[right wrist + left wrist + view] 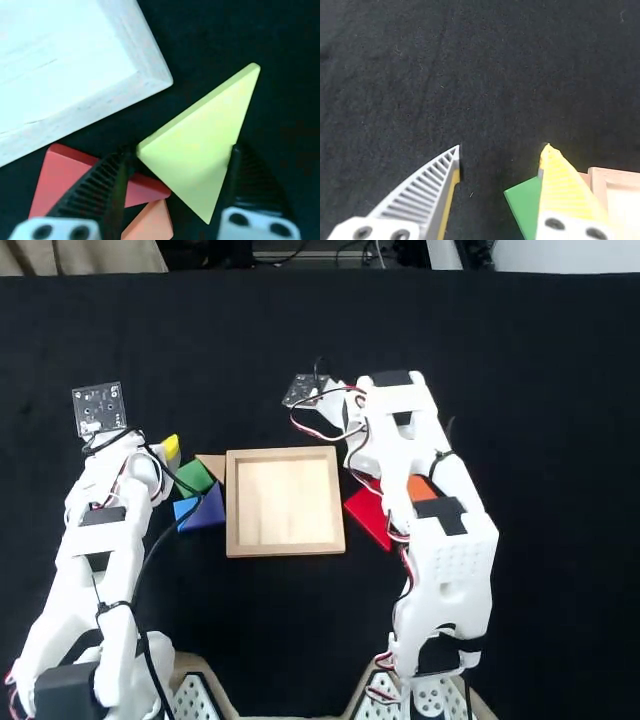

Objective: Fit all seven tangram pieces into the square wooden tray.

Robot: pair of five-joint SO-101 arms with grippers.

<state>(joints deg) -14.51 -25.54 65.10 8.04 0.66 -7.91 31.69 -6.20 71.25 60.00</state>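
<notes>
My right hand (181, 149) clamps one lime triangle (205, 125), partly covering one red piece (65, 175). My left hand (502, 147) gapes apart beside one green piece (522, 200).

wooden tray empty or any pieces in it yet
Empty: the wooden tray shows bare floor. The green piece and red piece lie beside it; the right gripper holds a lime triangle outside its corner.

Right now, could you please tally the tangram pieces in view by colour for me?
green piece: 1
blue piece: 1
purple piece: 1
tan piece: 1
red piece: 1
orange piece: 1
pale yellow piece: 1, in the right hand
Total: 7, none inside the tray
</notes>
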